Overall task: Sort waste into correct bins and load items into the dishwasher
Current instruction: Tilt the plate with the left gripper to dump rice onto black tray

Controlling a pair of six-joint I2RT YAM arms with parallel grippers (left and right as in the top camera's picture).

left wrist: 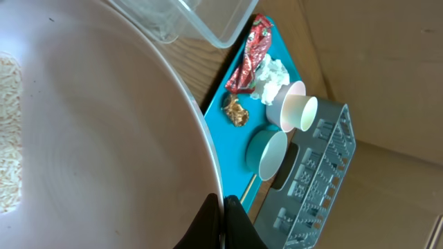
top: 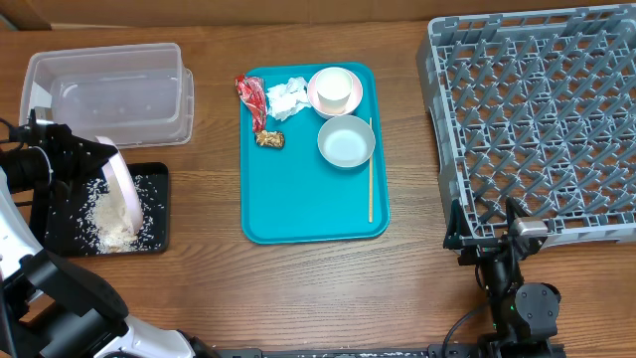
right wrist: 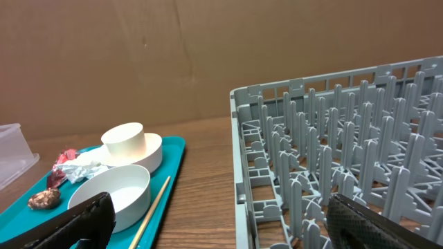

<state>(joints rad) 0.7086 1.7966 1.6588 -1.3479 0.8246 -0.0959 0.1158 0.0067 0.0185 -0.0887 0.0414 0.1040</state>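
Plate (left wrist: 104, 138), pale pinkish-white, fills the left wrist view. The left gripper (left wrist: 223, 225) is clamped on its rim and holds it steeply tilted over the black tray (top: 154, 179) near the left edge, toward the near-left corner. Rice crumbs (top: 114, 227) lie heaped and scattered in that tray, right under the plate's low edge. Some grains look to be on the plate too, hard to tell.

The clear tub (top: 109, 89) sits in the far-left corner just beyond the black tray, with nothing visible in it.

The teal tray (top: 298, 199) sits mid-worktop. At its far end are the red wrapper (top: 250, 99), the white napkin (top: 288, 97) beside it, the brown lump (top: 270, 139) just nearer, and the white cup (top: 334, 88) sitting inside the pink bowl (top: 316, 97). The grey-blue bowl (top: 346, 141) is next to them, and the wooden stick (top: 371, 169) lies along the tray's right side.

The right gripper (right wrist: 218, 211) has its jaws spread wide and holds nothing. It is parked at the near edge, facing the near-left corner of the dish rack (top: 537, 129). The rack fills the far-right corner, and no dishes are in it.

Progress: early. The rice looks mostly dumped. Wrapper, napkin and lump are unsorted, and all five items remain to be loaded.
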